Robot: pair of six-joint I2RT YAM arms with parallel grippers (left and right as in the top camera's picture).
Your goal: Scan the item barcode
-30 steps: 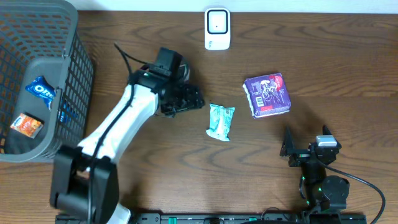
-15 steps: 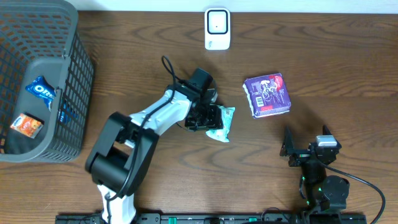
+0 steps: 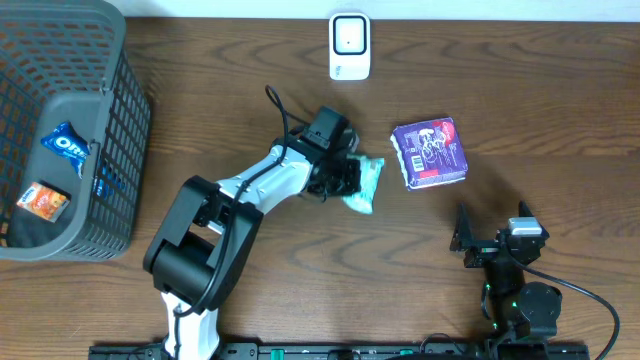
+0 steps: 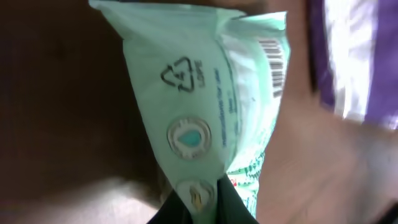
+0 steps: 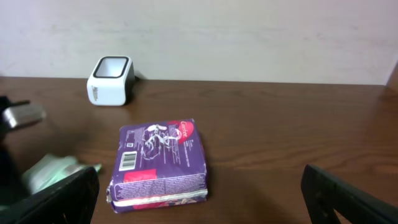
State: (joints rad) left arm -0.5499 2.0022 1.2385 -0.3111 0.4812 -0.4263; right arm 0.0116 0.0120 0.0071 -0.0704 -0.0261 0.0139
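Mint-green soft plastic packet lies on the robot's side of the small white box-shaped scanner, almost straight in line with it and well apart from it. The left pincer pinches it by one end. In the left wrist view the fingertips press together on the packet's seam, and the printed barcode shows near the far edge. The step in hand looks like a short shift of the packet, with the grip made and the release not yet begun. The next move calls for shifting the packet a little closer to the scanner on the brown wooden table, and opening the pincer to let it go. The right pincer rests spread and empty, farther from the scanner than the purple foil packet.
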